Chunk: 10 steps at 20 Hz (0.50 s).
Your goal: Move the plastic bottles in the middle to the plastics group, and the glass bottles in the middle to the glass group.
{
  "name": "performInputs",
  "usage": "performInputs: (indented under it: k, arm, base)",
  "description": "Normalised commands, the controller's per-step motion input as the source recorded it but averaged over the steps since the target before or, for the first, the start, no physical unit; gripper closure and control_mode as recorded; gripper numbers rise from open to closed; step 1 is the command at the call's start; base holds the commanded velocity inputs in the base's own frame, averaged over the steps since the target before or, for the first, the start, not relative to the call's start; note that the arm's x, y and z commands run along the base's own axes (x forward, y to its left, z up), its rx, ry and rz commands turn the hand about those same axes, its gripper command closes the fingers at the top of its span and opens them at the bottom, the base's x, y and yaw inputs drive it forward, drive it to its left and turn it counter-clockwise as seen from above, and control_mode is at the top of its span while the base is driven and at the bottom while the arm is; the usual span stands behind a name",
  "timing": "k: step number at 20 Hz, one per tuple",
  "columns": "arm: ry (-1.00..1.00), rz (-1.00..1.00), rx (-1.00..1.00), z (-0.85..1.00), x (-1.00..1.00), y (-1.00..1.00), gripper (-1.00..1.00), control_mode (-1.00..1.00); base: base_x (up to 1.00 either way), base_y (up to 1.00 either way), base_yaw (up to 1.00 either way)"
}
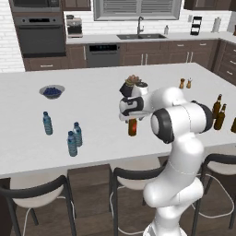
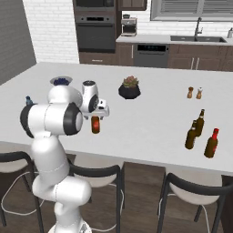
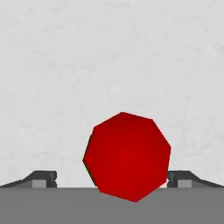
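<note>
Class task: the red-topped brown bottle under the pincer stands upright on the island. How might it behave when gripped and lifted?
The red-topped brown bottle looks slim and upright, so probably tippy if nudged. Its smooth surface may slip between the open pincer tips. It looks like glass: likely rigid, fragile.

bare counter (image 1: 97,115) all round the red-topped bottle (image 3: 127,155), with the potted plant (image 2: 130,87) behind it the nearest obstacle.

Reddish-brown glass bottle (image 1: 132,127) (red top (image 3: 127,156)) upright mid-counter, apart from groups.
</note>
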Motion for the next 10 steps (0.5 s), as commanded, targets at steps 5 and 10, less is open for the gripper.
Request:
performInputs:
  k: [5, 10]
  arm:
    - [-0.09, 0.0, 0.0, 0.06, -0.21, 0.0, -1.0, -1.0]
    - [-0.15, 0.0, 0.0, 0.04, -0.09, 0.0, -1.0, -1.0]
  base:
    - [0.0, 0.0, 0.0]
    - [0.0, 0.0, 0.0]
